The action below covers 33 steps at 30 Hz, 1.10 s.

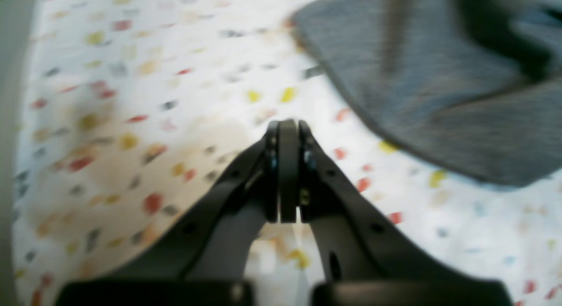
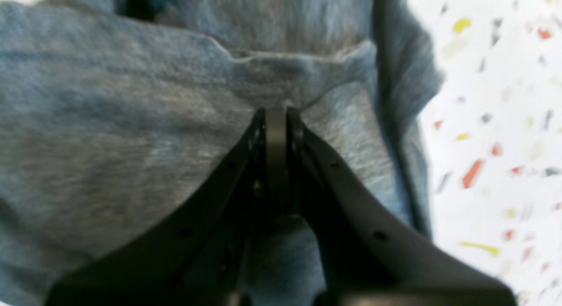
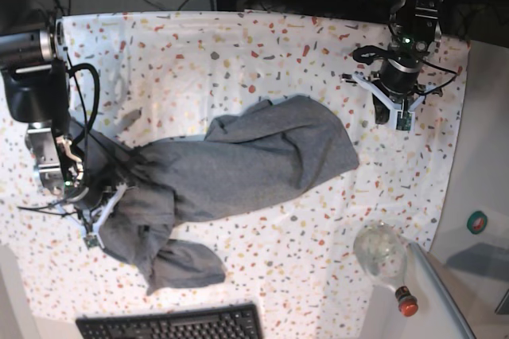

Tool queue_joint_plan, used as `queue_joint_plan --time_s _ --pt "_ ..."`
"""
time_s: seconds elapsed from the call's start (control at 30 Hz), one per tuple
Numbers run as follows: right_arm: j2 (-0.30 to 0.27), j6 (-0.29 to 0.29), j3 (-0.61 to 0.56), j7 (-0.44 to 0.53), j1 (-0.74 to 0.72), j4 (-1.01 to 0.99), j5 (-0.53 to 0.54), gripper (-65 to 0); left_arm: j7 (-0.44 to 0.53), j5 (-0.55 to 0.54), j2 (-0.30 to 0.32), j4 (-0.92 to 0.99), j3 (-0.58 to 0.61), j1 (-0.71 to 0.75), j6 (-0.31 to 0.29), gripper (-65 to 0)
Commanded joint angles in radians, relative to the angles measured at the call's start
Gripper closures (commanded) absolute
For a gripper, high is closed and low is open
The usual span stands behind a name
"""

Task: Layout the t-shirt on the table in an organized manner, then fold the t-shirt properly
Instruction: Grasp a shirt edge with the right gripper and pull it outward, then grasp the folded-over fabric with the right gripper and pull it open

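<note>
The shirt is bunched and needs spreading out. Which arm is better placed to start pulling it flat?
The right. Its claw is shut on the t-shirt; the left claw is shut, holding nothing, over bare table.

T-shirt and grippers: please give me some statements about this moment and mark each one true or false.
1. The t-shirt lies flat and neatly spread. False: it is bunched and stretched across the table.
2. The right gripper is shut on the t-shirt. True.
3. The left gripper holds the t-shirt. False: it is shut on nothing, beside the cloth's edge.
4. A keyboard sits at the table's near edge. True.
5. The bottle stands on the t-shirt. False: it lies apart from it, at the table's corner.
</note>
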State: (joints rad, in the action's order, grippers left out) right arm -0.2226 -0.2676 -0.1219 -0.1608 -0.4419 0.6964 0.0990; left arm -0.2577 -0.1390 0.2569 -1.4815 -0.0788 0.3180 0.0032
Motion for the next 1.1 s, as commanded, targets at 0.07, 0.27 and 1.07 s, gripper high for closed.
queue_joint_plan --time_s 0.07,0.27,1.07 --pt "-0.018 0.004 0.012 -0.019 0.094 0.256 0.008 0.0 0.016 0.0 0.009 -0.011 -0.04 0.003 0.007 0.0" --pt "-0.007 0.001 0.209 -0.22 0.41 0.771 0.009 0.0 0.016 -0.009 0.008 -0.017 -0.131 0.03 0.004 0.0" --pt "-0.002 0.0 0.451 -0.452 0.964 0.998 0.003 0.0 0.016 -0.011 -0.011 -0.023 -0.134 -0.046 0.002 -39.7"
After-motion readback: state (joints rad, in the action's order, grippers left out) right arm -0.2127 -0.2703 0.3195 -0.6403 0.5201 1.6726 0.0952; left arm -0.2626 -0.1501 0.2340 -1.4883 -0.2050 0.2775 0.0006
